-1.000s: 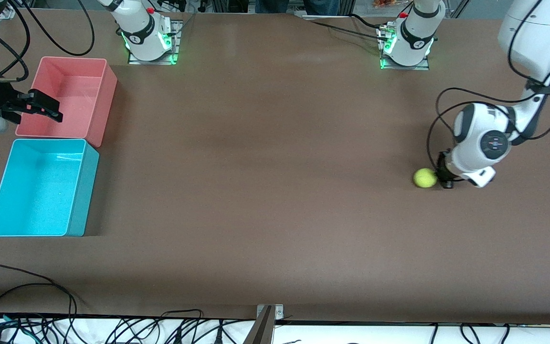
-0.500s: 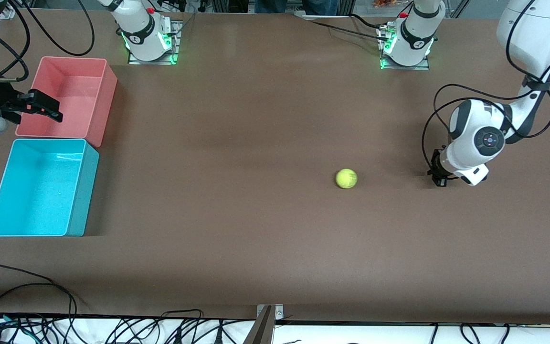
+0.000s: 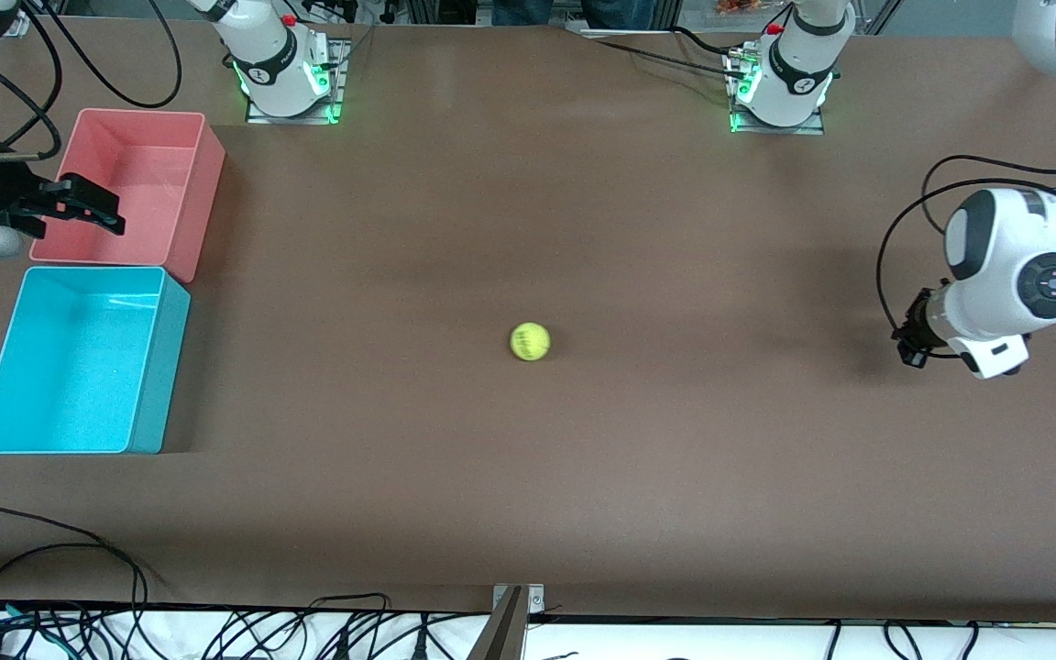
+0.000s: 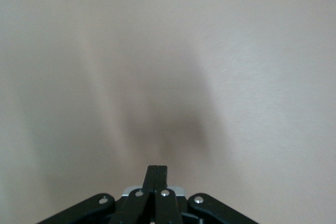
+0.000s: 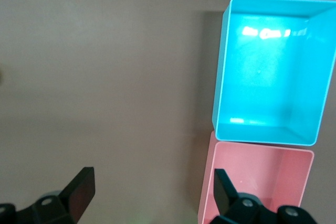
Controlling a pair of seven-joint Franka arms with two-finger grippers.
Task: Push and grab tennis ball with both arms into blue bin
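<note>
The tennis ball (image 3: 530, 341) lies on the brown table near its middle, apart from both grippers. My left gripper (image 3: 910, 353) is shut and empty, low over the table at the left arm's end; the left wrist view shows its closed fingertips (image 4: 156, 169) over bare table. My right gripper (image 3: 93, 209) is open and empty, over the pink bin's edge at the right arm's end. The blue bin (image 3: 70, 367) is empty, beside the pink bin and nearer the front camera. The right wrist view shows the blue bin (image 5: 273, 72) past my open right gripper (image 5: 152, 192).
An empty pink-red bin (image 3: 129, 183) stands against the blue bin, and shows in the right wrist view (image 5: 262, 182). Both arm bases (image 3: 285, 78) (image 3: 780, 82) stand at the table's back edge. Cables (image 3: 79, 568) lie along the front edge.
The ball has rolled from beside my left gripper to mid-table, toward the right arm's end. My left gripper has drawn back toward its own table end. The right arm has barely moved.
</note>
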